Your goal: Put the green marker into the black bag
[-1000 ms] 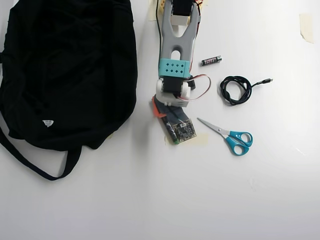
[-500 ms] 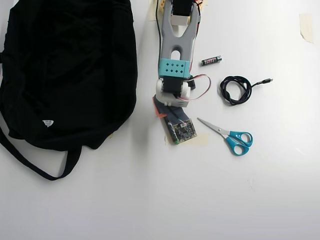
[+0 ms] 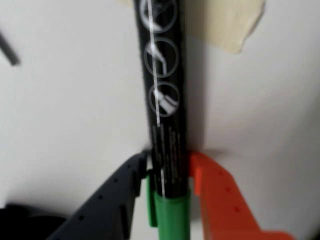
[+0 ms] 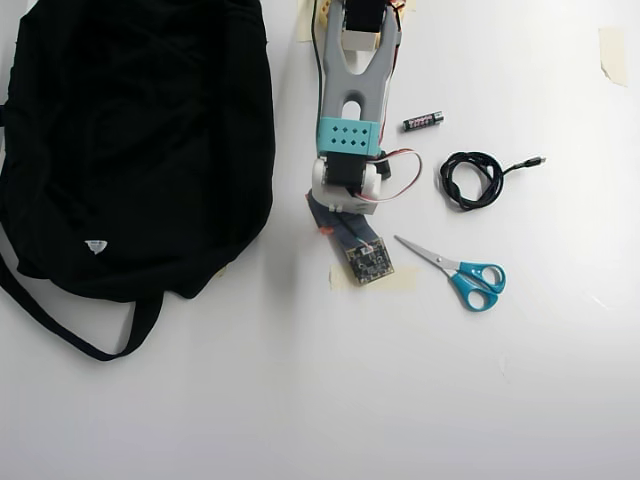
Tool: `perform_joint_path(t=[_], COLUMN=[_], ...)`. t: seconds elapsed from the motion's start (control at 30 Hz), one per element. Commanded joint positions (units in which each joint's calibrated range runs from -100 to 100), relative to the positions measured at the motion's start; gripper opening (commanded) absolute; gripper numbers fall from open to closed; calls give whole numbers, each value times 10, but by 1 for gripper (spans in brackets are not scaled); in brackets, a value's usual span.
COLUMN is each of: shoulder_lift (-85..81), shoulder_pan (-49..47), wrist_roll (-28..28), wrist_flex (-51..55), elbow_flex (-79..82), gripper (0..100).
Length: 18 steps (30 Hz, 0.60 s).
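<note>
Here, in the wrist view, the gripper (image 3: 169,172) is clamped on the one green marker (image 3: 162,115) — its black finger on the left and its orange finger (image 3: 220,200) on the right pinch the dark barrel just above the green end. From overhead, the arm hides the marker. One black bag (image 4: 135,150) lies at the left, well apart — to the arm's right lie one battery (image 4: 423,121), one coiled cable (image 4: 473,179) and one pair of scissors (image 4: 458,273).
</note>
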Motion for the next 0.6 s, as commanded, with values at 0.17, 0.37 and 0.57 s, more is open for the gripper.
perform_joint_path(t=[0.17, 0.37, 0.57], shoulder_lift=[-11, -12, -16], shoulder_pan=[0, 0, 0], wrist_roll=[3, 3, 3], wrist_flex=[-3, -3, -3], elbow_flex=[-20, -20, -20], gripper=[8, 8, 2])
